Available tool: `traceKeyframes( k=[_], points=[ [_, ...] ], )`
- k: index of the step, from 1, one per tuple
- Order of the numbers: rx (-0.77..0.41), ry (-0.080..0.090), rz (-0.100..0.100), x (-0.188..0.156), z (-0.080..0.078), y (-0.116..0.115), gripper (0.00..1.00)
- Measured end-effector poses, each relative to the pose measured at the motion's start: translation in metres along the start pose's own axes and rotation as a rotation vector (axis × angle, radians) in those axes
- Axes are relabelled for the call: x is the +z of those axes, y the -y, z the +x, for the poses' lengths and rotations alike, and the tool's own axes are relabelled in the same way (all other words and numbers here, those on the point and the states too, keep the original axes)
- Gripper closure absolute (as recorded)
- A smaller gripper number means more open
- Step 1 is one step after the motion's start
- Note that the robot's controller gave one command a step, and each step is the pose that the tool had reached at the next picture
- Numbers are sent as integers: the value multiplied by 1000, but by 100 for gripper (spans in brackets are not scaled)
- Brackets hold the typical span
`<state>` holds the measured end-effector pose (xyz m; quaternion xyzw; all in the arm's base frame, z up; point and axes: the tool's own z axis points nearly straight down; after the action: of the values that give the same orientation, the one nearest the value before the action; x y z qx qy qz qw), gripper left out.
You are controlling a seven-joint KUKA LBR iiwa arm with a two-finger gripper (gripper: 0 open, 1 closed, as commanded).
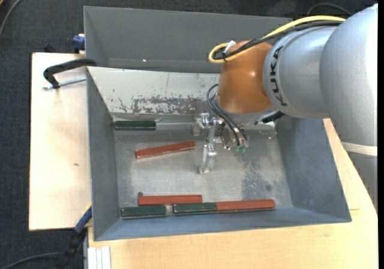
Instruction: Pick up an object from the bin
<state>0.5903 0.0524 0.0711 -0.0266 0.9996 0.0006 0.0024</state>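
Arm (324, 69) poises gripper (207, 164) just right of the slanted red bar (165, 151).

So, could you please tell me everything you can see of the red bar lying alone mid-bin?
The red bar is a long, thin, flat stick, plain brick red and matte. It lies flat on the floor of the bin, left of centre and skewed, its right end nearer the back wall. It lies alone. Its right end stops beside the gripper; contact cannot be told.
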Motion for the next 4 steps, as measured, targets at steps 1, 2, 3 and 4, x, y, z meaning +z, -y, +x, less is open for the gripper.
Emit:
traceKeyframes(
  k=[1, 2, 3, 4],
  points=[
    [0, 0, 0, 0, 0, 0, 100],
    [0, 0, 0, 0, 0, 0, 0],
    [85, 1, -3, 0, -4, -48, 0],
    [87, 0, -1, 0, -4, -46, 100]
  ],
)
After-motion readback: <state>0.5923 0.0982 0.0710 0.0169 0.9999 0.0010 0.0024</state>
